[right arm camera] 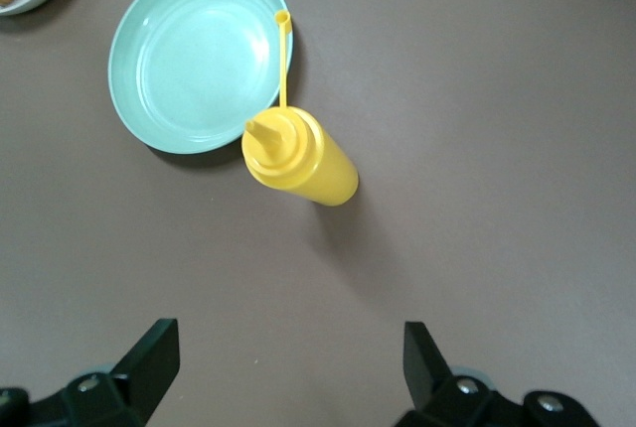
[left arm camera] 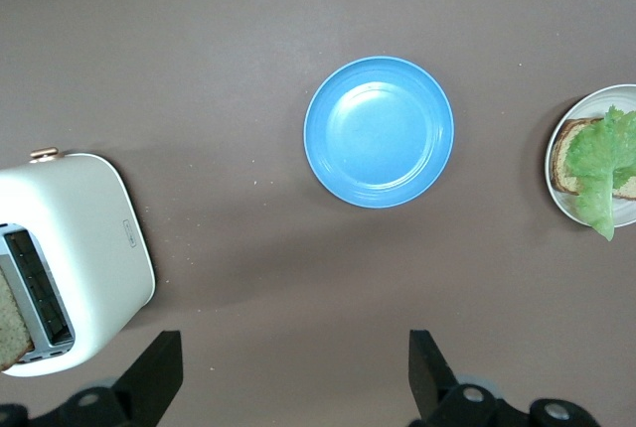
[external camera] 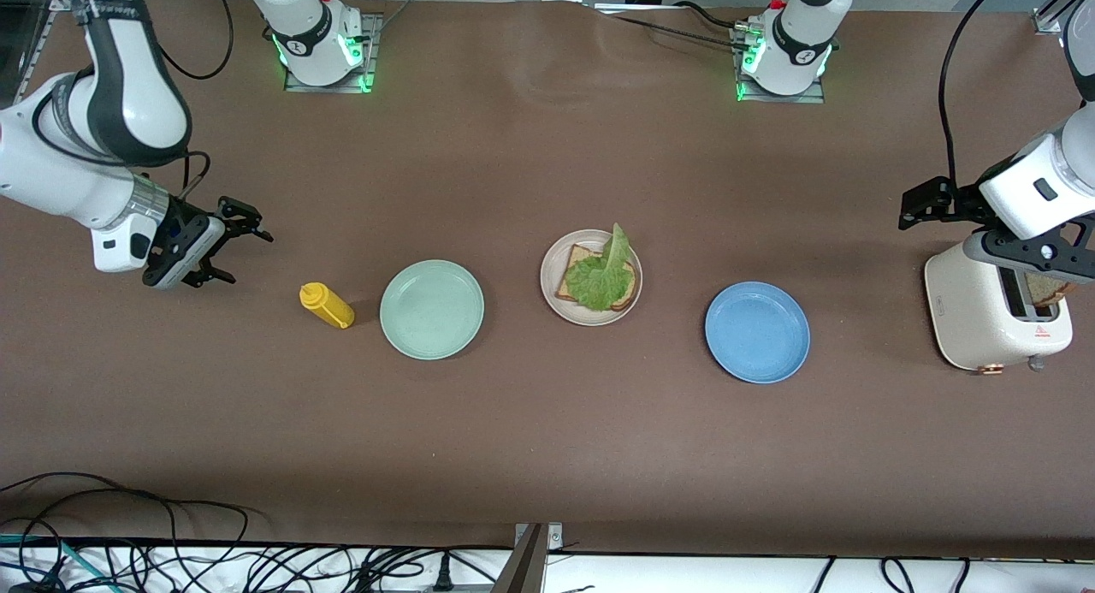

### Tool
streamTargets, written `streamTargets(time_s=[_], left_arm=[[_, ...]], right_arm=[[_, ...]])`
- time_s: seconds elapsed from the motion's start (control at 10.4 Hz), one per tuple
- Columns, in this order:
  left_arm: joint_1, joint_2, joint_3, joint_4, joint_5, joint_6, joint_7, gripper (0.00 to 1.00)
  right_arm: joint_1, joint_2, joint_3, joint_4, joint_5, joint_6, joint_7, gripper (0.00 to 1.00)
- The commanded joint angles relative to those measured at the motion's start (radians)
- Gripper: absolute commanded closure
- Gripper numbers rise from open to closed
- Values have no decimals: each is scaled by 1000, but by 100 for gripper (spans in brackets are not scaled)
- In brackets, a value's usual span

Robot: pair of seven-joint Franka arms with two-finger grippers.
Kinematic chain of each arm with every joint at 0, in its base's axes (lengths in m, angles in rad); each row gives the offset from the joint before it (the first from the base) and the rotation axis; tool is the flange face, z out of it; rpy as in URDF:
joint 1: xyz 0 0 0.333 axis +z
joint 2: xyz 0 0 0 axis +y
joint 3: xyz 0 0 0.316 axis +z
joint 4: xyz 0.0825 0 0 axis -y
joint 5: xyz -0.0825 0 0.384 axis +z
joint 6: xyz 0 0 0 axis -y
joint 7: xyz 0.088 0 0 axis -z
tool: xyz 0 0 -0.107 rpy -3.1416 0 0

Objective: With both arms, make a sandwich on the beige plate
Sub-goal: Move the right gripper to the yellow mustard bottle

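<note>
On the beige plate in the middle of the table lies a brown bread slice with a ruffled green lettuce leaf on top. The left wrist view shows the same plate, bread and lettuce. My left gripper hangs open and empty over the table beside the toaster; its own view shows the jaws wide apart. My right gripper is open and empty above the table near the mustard bottle, with bare table between its jaws.
A white toaster with a bread slice in its slot stands at the left arm's end. A blue plate and a mint green plate flank the beige plate. A yellow mustard bottle lies beside the mint plate.
</note>
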Motion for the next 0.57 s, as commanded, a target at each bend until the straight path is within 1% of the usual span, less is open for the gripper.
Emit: streamTargets(time_s=[0.0,0.19,0.38,0.48], left_arm=[[-3,-17,0,-9,19,-27,-15,0],[-14,-14,-2,0,19,-26,-20,0],[-14,-14,-2,0,19,-26,-21,0],[-14,-16,-2,0,19,-27,-23,0]], right_arm=[[-13,67,-20,1,135,27,-216,0],[-13,122,-32,4,201,68,-326,0],[-13,174,-32,8,290,80,-424,0],[-11,205,-32,18,348,82,-477,0]])
